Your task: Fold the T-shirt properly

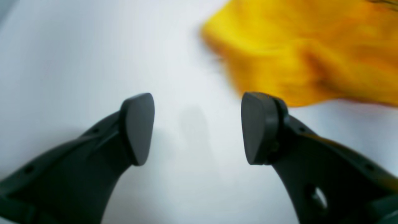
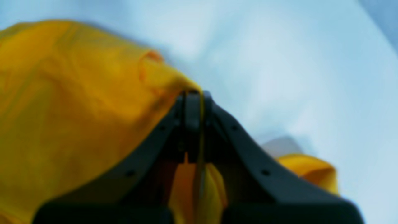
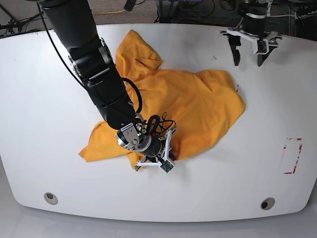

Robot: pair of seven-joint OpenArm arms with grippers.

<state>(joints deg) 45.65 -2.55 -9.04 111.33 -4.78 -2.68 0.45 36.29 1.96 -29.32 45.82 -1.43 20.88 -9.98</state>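
Observation:
The orange-yellow T-shirt (image 3: 188,99) lies crumpled and spread across the middle of the white table (image 3: 39,124). My right gripper (image 3: 154,162) is down at the shirt's near edge. In the right wrist view this gripper (image 2: 192,93) is shut on a pinched fold of the T-shirt (image 2: 77,109), with cloth running between its fingers. My left gripper (image 3: 247,58) hangs open at the far right of the table, apart from the shirt. In the left wrist view its open fingers (image 1: 138,127) hold nothing, and the T-shirt (image 1: 311,46) lies ahead to the right.
A red-outlined rectangle (image 3: 292,155) is marked on the table at the right. Two round fittings (image 3: 50,198) sit near the front edge, one at each side. Cables and stands crowd the space beyond the table's far edge.

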